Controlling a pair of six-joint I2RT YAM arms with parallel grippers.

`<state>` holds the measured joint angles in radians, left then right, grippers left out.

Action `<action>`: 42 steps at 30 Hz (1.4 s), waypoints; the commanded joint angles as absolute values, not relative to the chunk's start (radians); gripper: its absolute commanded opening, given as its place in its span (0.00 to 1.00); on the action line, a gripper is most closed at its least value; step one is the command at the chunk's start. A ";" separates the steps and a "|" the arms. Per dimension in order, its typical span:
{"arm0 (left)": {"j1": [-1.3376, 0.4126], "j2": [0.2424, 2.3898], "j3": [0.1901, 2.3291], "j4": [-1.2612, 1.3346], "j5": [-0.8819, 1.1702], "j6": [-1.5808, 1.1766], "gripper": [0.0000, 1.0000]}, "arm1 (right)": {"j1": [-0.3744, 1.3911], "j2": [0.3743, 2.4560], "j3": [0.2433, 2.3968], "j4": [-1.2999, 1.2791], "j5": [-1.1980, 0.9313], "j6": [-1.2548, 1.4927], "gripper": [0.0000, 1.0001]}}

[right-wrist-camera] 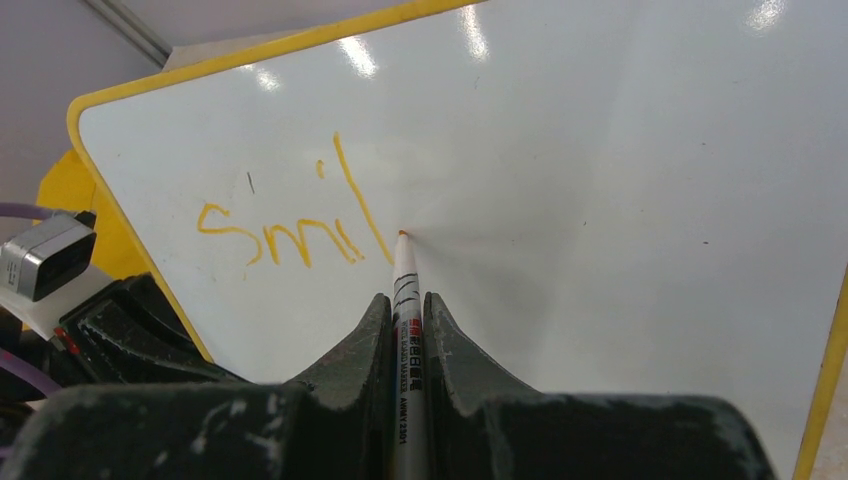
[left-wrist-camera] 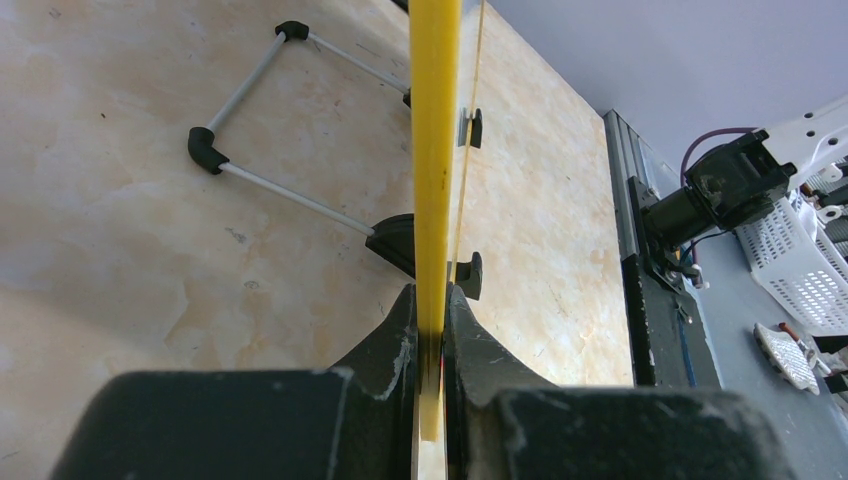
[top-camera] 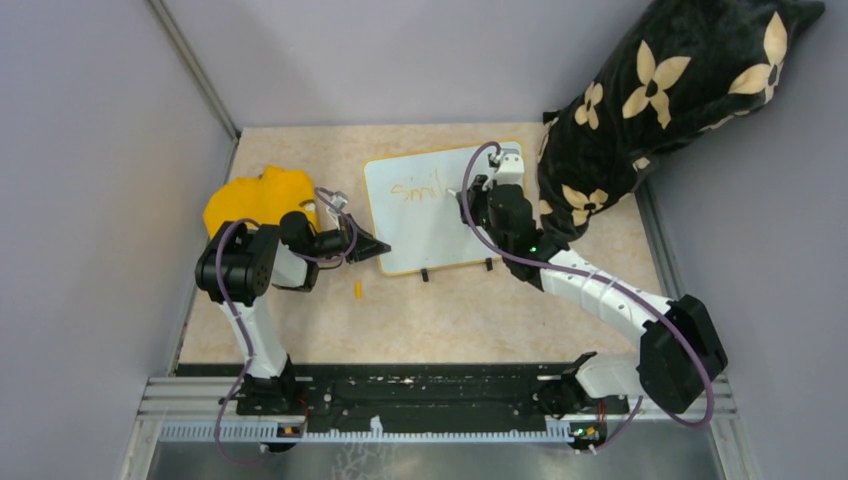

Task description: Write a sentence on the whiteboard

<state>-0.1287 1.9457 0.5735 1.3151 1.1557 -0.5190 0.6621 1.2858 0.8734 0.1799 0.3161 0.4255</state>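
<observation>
The whiteboard [top-camera: 430, 235], white with a yellow frame, stands tilted on the tan table. Orange letters of the sentence [right-wrist-camera: 290, 230] read "Smil" near its upper left [top-camera: 418, 190]. My right gripper [right-wrist-camera: 405, 305] is shut on a white marker [right-wrist-camera: 404, 280], whose orange tip touches the board just right of the "l". In the top view the right gripper [top-camera: 472, 190] hovers over the board's upper middle. My left gripper [left-wrist-camera: 432, 310] is shut on the board's yellow frame edge [left-wrist-camera: 435, 150], at the near left corner [top-camera: 378, 247].
A yellow cloth [top-camera: 258, 195] lies left of the board, behind the left arm. A small orange cap [top-camera: 358, 290] rests on the table near the left gripper. A black flowered cushion [top-camera: 660, 90] leans at the back right. The board's wire stand [left-wrist-camera: 260, 120] and black feet [left-wrist-camera: 468, 275] rest on the table.
</observation>
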 commanded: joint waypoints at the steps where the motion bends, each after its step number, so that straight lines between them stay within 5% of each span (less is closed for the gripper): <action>1: -0.129 1.971 0.575 1.276 1.132 -0.479 0.00 | 0.629 1.263 0.896 0.213 0.352 0.428 0.00; 42: -0.129 1.971 0.575 1.275 1.132 -0.478 0.00 | 0.616 1.307 0.937 0.244 0.249 0.424 0.00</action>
<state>-0.1287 1.9457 0.5735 1.3128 1.1557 -0.5186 0.6315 1.2911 0.8867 0.2028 0.2703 0.4282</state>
